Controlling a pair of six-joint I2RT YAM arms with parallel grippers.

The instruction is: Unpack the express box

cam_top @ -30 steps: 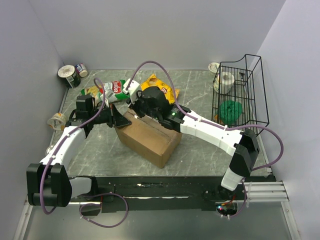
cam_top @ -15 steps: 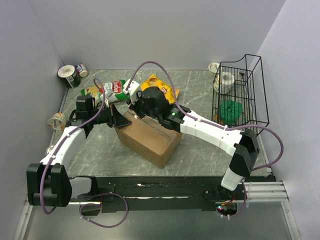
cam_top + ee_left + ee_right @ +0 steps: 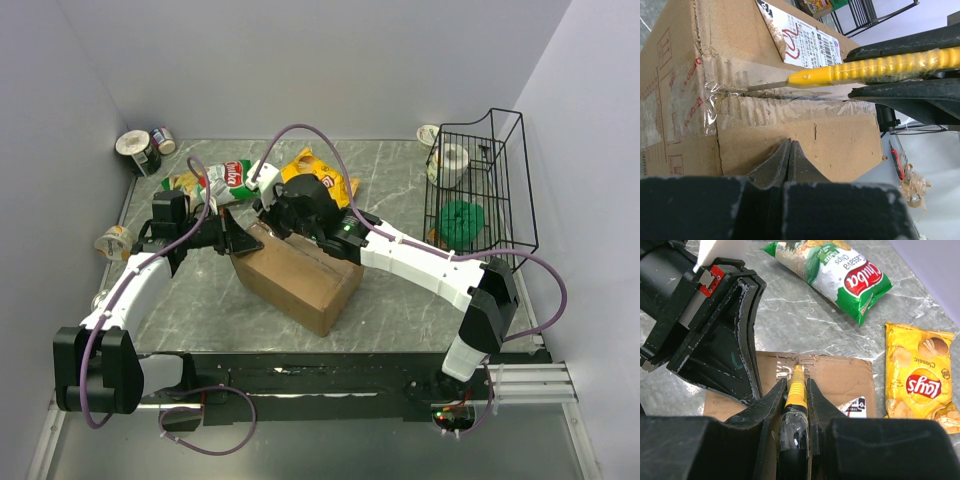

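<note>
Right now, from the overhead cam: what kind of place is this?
Probably a robot test cell, not a real mailroom: bare walls box in a marble-pattern table, with props laid out on it: the express box, a Lay's bag and a black wire basket.

Brown cardboard box [image 3: 300, 278] before me, askew in the middle of the table [image 3: 400, 175], closed, clear tape [image 3: 710, 107] crinkled over its ragged centre seam, white printed label [image 3: 807, 45] on top

At the right edge of the right wrist view, a yellow bag [image 3: 922, 377] is showing "Classic" above a red Lay's logo. At upper centre, a green and white bag [image 3: 840, 272] is reading "Chuba Cassava Chips". In the left wrist view, the white shipping label [image 3: 805, 42] on the express box [image 3: 805, 132] is carrying print too small to read.
</note>
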